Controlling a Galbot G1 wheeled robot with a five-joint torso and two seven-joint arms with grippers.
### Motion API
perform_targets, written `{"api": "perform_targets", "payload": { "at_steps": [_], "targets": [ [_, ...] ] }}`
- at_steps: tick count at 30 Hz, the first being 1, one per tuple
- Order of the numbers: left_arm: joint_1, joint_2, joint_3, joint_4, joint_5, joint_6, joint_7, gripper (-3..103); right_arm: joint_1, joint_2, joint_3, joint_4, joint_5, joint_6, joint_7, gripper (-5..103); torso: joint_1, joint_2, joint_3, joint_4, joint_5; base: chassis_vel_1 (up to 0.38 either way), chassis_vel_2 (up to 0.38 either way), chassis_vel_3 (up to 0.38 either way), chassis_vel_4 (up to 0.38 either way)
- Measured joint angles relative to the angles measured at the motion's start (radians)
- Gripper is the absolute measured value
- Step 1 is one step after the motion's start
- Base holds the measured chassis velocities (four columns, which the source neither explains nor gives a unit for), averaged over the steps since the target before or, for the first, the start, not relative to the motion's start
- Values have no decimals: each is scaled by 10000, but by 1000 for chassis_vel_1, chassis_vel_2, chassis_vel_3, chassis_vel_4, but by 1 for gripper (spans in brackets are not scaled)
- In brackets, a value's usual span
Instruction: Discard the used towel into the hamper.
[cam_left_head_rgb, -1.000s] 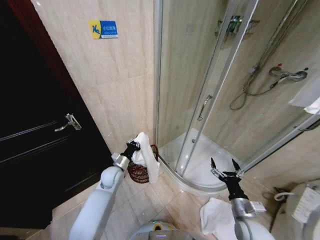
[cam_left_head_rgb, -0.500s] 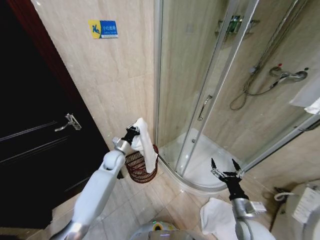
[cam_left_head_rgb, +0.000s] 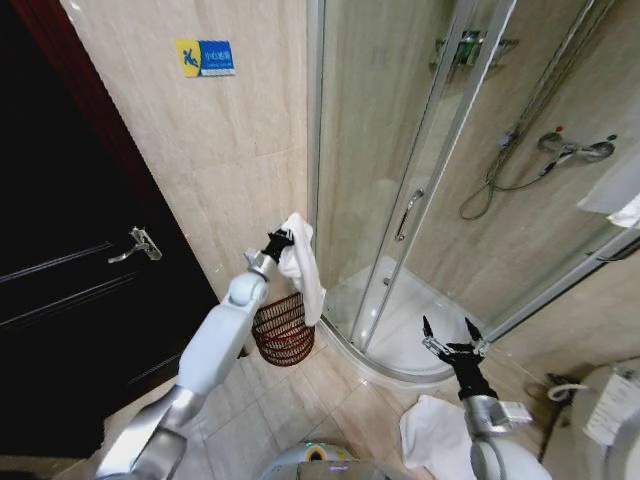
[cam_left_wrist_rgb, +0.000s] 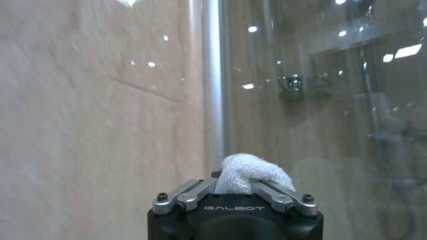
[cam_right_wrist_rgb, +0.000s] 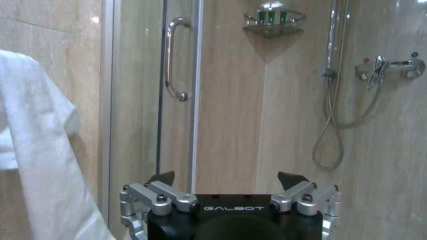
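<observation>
Your left gripper (cam_left_head_rgb: 283, 240) has its jaws clamped on a white towel (cam_left_head_rgb: 303, 268). In the left wrist view, a lump of the towel (cam_left_wrist_rgb: 248, 172) sticks out between the two fingers (cam_left_wrist_rgb: 187, 194) of the left gripper (cam_left_wrist_rgb: 235, 189). The towel hangs down from the jaws, and its bottom end dangles over the top of the hamper (cam_left_head_rgb: 283, 330). The hamper is a small dark red-brown wire basket. It sits on the floor (cam_left_head_rgb: 330, 405), right by the tan wall (cam_left_head_rgb: 230, 150) and next to the shower door (cam_left_head_rgb: 390, 180).

Your right gripper (cam_left_head_rgb: 452, 340) is low on your right, well away from the hamper, in front of the shower. Its jaws are spread apart and hold nothing. Another white towel (cam_left_head_rgb: 432, 432) lies on the floor beside that arm.
</observation>
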Motion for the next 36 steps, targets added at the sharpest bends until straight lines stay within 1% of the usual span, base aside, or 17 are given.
{"api": "perform_targets", "payload": {
  "at_steps": [1, 4, 5, 7, 9, 12, 15, 20, 23, 24, 27, 31, 34, 36],
  "targets": [
    [0, 0, 0, 0, 0, 0, 0, 2, 0, 0, 0, 0, 0, 0, 0, 100, 0, 0, 0, 0, 0, 0, 0, 0, 0],
    [88, 391, -484, -198, 382, 209, 100, 2, 4, -12, -8, -59, -13, 1, -12, 100, 0, 0, -1, 2, 0, 0, 0, 0, 0],
    [88, 391, -484, -198, 382, 209, 100, 2, 4, -12, -8, -59, -13, 1, -12, 100, 0, 0, -1, 2, 0, 0, 0, 0, 0],
    [281, 619, -767, -193, 635, 278, 282, 2, 1, -22, -41, -132, -63, 32, -38, 100, 0, 0, -1, 5, -3, 0, 0, 0, 0],
    [475, 689, -992, -42, 1019, 233, 493, 2, 23, -10, -80, -165, -122, 46, -50, 100, -1, 0, -1, 5, 0, 0, 0, 0, 0],
    [725, 685, -1076, 107, 1205, 167, 650, 2, 59, -1, -112, -180, -164, 44, -57, 100, -1, 0, -1, 3, -4, 0, 0, 0, 0],
    [1020, 557, -1004, 343, 1301, 69, 802, 2, 132, 0, -131, -193, -231, 14, -67, 100, -1, 0, -1, 2, -1, 0, 0, 0, 0],
    [1428, 268, -745, 694, 1386, -153, 855, 2, 185, 24, -142, -192, -265, -33, -74, 100, 0, 0, -1, 1, -1, 0, 0, 0, 0],
    [1849, -108, -616, 1073, 1478, -494, 837, 2, 174, 37, -143, -216, -262, -19, -82, 100, -1, 0, -1, 1, -2, 0, 0, 0, 0],
    [1849, -108, -616, 1073, 1478, -494, 837, 2, 174, 37, -143, -216, -262, -19, -82, 100, -1, 0, -1, 1, -2, 0, 0, 0, 0],
    [2121, -410, -635, 1314, 1536, -669, 796, 2, 147, 16, -141, -350, -233, 81, -90, 100, -1, 0, -1, 0, -1, 0, 0, 0, 0],
    [2282, -573, -673, 1461, 1455, -755, 704, 2, 133, 7, -145, -385, -230, 115, -110, 100, -1, 0, -1, 1, 1, 0, 0, 0, 0],
    [2401, -891, -788, 1944, 1419, -1103, 643, 2, 129, 3, -154, -354, -220, 119, -137, 100, -1, 0, -1, 1, 0, 0, 0, 0, 0],
    [2420, -984, -835, 2086, 1470, -1169, 650, 2, 123, -4, -153, -330, -214, 120, -143, 100, -1, 0, -1, 1, 0, 0, 0, 0, 0]
  ]
}}
